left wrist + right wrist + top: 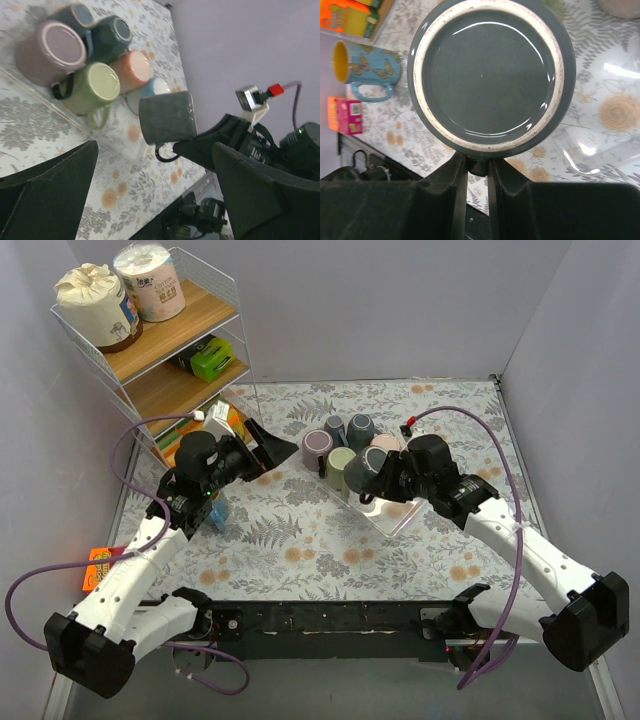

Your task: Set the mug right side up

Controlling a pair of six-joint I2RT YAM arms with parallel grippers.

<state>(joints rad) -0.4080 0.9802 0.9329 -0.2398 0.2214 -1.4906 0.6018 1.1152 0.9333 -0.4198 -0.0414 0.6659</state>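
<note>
Plain lavender-grey walls (400, 300) enclose a table (300, 540) whose pale top is printed with grey ferns and orange flowers. A white wire shelf unit (195, 315) with wooden boards stands in the corner, beyond and left of the left tool (268, 452). Soft, even light, faint shadows.

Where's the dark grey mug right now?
The dark grey mug is near the middle of the top view, held by its handle in the right gripper, on the near side of the other mugs on the clear tray.
</note>
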